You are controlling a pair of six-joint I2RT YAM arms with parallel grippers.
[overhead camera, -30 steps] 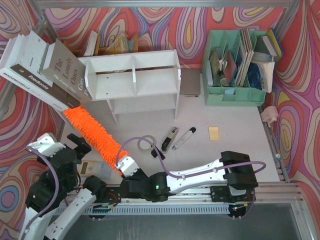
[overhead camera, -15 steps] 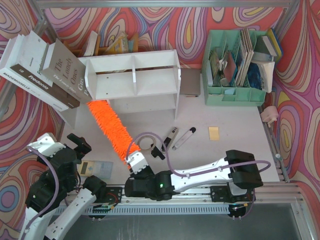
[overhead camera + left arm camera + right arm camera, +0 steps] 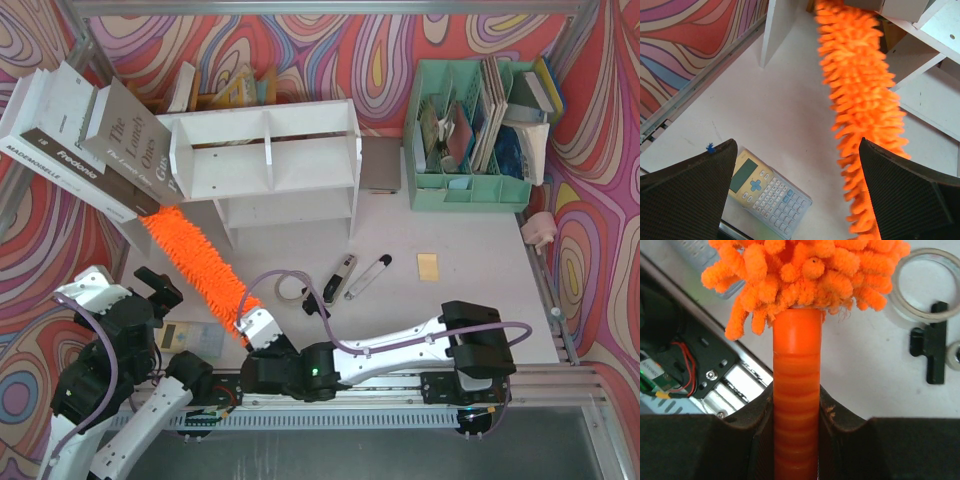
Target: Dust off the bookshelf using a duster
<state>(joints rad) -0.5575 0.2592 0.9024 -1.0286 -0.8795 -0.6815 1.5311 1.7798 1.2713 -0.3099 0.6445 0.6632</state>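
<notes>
Orange plastic first: clenched tight in the right gripper [image 3: 796,412], the handle [image 3: 796,370] of the duster [image 3: 195,262]. Runs up and left from there over the table [image 3: 470,300], fluffy head stretching toward the bookshelf [image 3: 270,150], tip now tucked just beside the shelf's lower left end, under the leaning books [image 3: 90,130]. Swung back leftward within the last half second, having sat further right against the left front of the lower tier; a second ago, out left much as now. Reads as a back-and-forth wipe at the left foot of the shelf, so dusting under way but confined to that corner. Upper tier, divider and right half seemingly not yet reached. Blurred in the left wrist view, passing just beside the right finger of the left gripper [image 3: 797,200], spread wide and holding nothing, above a calculator [image 3: 770,192]. Counted: one duster, one bookshelf of two tiers with one divider, two grippers, one calculator, one tape roll [image 3: 280,290], one pen, one box cutter, one yellow note [image 3: 428,266], one mint organiser [image 3: 470,190]. Leaning books at least two, exact number hard to tell.
</notes>
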